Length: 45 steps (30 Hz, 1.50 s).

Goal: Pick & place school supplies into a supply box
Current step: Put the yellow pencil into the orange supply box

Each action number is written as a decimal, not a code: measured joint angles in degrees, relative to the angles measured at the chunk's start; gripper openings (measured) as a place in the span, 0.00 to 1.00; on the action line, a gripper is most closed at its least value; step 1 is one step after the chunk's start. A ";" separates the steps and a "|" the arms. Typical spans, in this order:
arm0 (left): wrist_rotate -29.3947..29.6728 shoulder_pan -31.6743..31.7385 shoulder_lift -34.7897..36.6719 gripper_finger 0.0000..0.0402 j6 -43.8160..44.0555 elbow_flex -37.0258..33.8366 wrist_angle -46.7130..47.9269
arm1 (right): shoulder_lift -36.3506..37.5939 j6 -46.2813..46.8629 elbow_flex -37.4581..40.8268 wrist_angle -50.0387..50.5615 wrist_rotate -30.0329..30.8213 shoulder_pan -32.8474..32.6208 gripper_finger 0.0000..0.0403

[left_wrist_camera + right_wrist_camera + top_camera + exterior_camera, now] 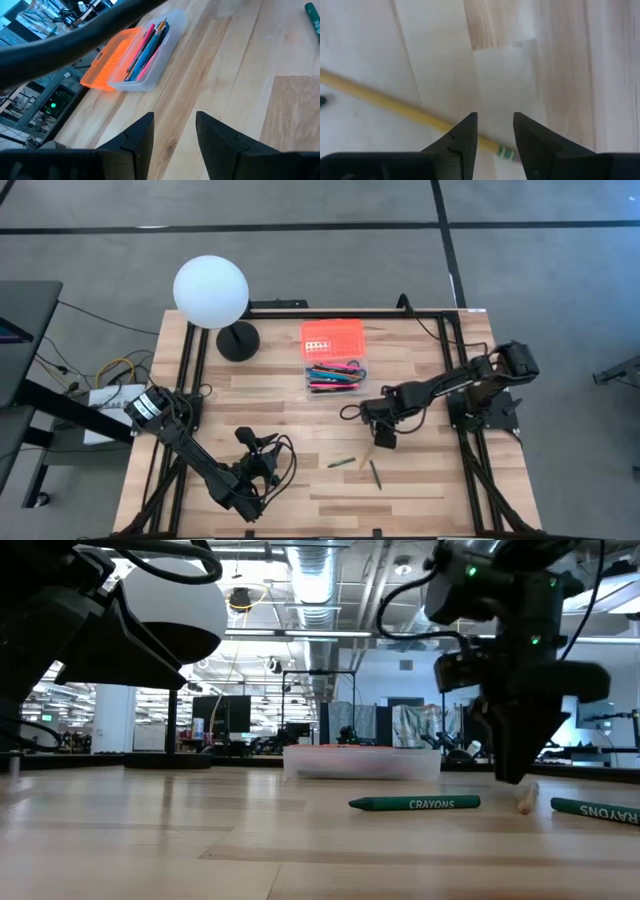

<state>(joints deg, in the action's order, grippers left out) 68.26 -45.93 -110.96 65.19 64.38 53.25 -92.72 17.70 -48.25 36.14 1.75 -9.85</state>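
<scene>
**A:** Starting wide: your wooden table (420, 480) has the globe lamp (211, 292) at the back left. The supply box (335, 373) sits back of centre, orange lid (332, 337) flipped open behind the clear base, pens and markers already lying inside.

**B:** Arms?

**A:** Your left gripper (258, 446) waits near the front left, fingers spread, nothing between them. Your right gripper (381, 436) hangs low right of centre, in front of the box.

**B:** Holding anything?

**A:** No. Fingers parted, empty. Its wrist view shows the yellow pencil (415, 114) running across under the fingertips, eraser end between them. I judge you're mid-approach on that pencil; no grasp yet.

**B:** What else is left?

**A:** Two green crayons just in front of the right gripper: one (342, 462) lying crosswise, one (375, 473) angled toward the front edge. Both apart from the box.

**B:** Next move?

**A:** Probably drop a touch lower, straddle the pencil shaft squarely, then pinch. It's thin and round, so it could roll or slip out if you catch only the eraser tip.
</scene>
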 joint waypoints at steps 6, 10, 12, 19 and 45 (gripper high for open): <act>0.01 0.17 0.00 0.35 0.00 0.00 -0.02 | 2.65 1.15 0.00 1.93 5.02 -2.93 0.29; 0.01 0.20 0.00 0.35 0.00 0.00 -0.13 | 4.61 -3.72 0.00 1.35 9.20 -5.74 0.29; 0.03 0.20 0.00 0.35 0.00 0.00 -0.15 | 5.10 -7.24 0.00 -0.08 10.60 -7.48 0.29; 0.04 0.22 0.00 0.35 0.00 0.00 -0.20 | 1.85 -11.70 -0.02 -4.54 10.04 -12.20 0.29; -0.13 1.20 0.00 0.35 0.24 -0.02 -0.26 | -3.16 -8.11 0.15 -5.14 5.84 -10.97 0.27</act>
<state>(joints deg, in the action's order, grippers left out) 68.13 -44.73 -110.96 65.43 64.36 52.99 -95.88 9.59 -48.10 31.00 7.60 -20.82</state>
